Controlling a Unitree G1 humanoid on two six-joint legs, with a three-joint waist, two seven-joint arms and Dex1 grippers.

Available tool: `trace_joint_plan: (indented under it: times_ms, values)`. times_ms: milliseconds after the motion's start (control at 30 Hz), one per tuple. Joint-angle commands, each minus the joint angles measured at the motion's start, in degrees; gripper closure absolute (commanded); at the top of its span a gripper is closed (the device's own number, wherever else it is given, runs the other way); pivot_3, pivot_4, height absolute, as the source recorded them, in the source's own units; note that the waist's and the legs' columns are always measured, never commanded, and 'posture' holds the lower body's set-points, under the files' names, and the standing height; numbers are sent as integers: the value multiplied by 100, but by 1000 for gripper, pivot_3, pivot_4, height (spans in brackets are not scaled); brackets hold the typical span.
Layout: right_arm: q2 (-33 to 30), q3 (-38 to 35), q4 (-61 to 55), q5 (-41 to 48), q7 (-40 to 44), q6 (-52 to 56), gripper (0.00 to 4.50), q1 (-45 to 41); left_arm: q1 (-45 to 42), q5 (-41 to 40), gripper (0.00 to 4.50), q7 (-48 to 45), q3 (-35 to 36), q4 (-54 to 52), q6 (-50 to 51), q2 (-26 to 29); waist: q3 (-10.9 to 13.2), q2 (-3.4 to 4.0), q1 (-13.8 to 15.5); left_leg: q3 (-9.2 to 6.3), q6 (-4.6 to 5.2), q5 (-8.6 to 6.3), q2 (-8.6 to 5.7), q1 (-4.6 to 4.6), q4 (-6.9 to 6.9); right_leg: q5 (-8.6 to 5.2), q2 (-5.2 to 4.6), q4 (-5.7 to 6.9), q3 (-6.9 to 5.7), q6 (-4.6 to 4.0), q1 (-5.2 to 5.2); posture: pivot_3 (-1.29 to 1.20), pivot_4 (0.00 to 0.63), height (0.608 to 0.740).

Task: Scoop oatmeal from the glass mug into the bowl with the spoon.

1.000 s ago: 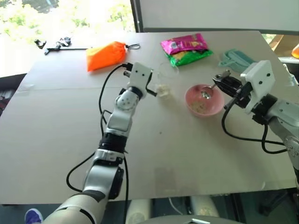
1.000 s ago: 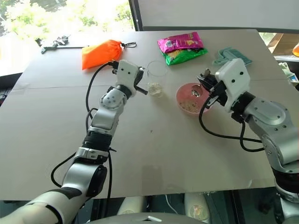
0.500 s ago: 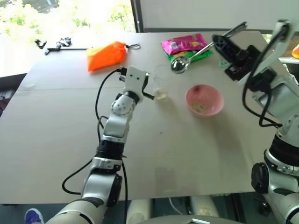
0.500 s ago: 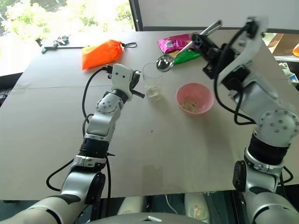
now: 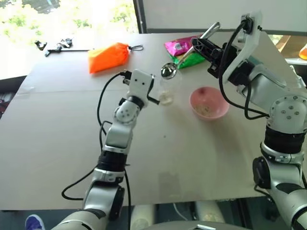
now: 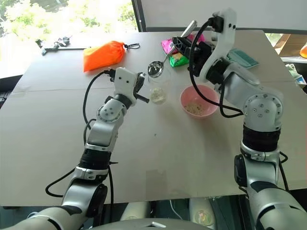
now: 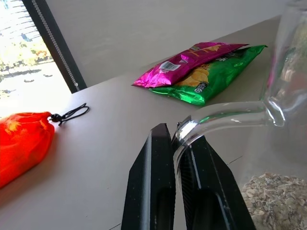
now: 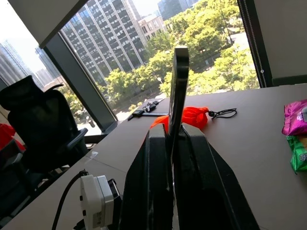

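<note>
From the head cameras: the left hand (image 5: 152, 90) pinches the handle of the glass mug (image 5: 169, 90) near the middle of the desk (image 5: 57, 139), apparently to keep the light cup from sliding while it is dug into. The right hand (image 5: 200, 44) is clamped on the middle of the handle of the spoon (image 5: 184, 55), which slopes down so its oval end hangs just above the mug's rim, lined up, by the look of it, for a dip inside. A pale layer of oatmeal (image 5: 166, 99) lies in the bottom of the mug, and a smaller heap already lies in the pink bowl (image 5: 209, 102), which stands just beside the mug, a short carry for each load. An orange pouch (image 5: 109, 56) and snack packets (image 5: 188, 51) lie farther back, out of the working path

From the left wrist: the two black fingers (image 7: 154, 177) are closed tight on the curved glass handle, flaky oats in the mug beside them

From the right wrist: the fingers (image 8: 153, 177) are shut flat on the thin spoon handle, which stands up between them; the grip is about midway along the handle, likely so the spoon reaches the bottom of the mug
</note>
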Motion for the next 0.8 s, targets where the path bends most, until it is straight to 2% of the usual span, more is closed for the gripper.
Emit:
trace_joint_plan:
  times_ms: [33,267,433,533,633,667,700,733,800]
  values:
    - [-149,-44,-93,-137,280,-20,4500,-169,-10,-16,4460,89,80,-471,-20,19,0,0,3,0,0,0,0,0,0,0,0,0,0,0,0,0,150,740]
    - [-440,711,-181,-1241,983,-189,4500,-37,-28,-25,4460,140,74,-567,68,-9,0,0,-2,1,0,0,0,0,0,0,0,-1,0,0,0,0,150,740]
    - [-242,1148,139,-1926,1407,-402,4500,-107,-52,-34,4460,173,30,-589,99,-80,0,0,0,1,0,0,-1,0,0,0,0,0,1,0,0,0,150,740]
    - [-173,1213,321,-2205,1622,-461,3420,-179,-59,-51,4500,199,45,-577,111,-122,0,0,4,1,0,0,-1,0,0,0,-1,-1,0,0,1,0,150,740]
    - [-130,1197,404,-2380,1798,-520,1959,-250,-29,-115,4500,270,138,-576,174,-186,0,0,6,-1,0,0,-1,-1,0,0,-1,-2,-1,0,0,0,150,740]
    - [-123,1167,398,-2401,1857,-519,1638,-263,-2,-166,4500,302,194,-585,214,-218,0,0,4,-1,0,0,-1,-1,0,0,-1,-2,-1,0,0,0,150,740]
    - [-111,1073,358,-2338,1933,-487,1323,-264,38,-221,4500,337,262,-591,250,-245,0,0,2,0,0,0,-1,-1,0,0,-1,-3,-1,0,0,0,150,740]
    - [-72,897,306,-2167,1975,-412,622,-257,89,-280,4500,370,340,-596,285,-272,0,0,0,-1,0,0,-1,-1,0,0,-1,-3,-1,0,0,0,150,740]
    - [-62,561,175,-1874,2002,-285,25,-220,187,-403,4500,438,508,-607,331,-318,0,0,-1,-1,0,0,0,-1,0,0,-1,-3,-1,0,0,0,150,740]
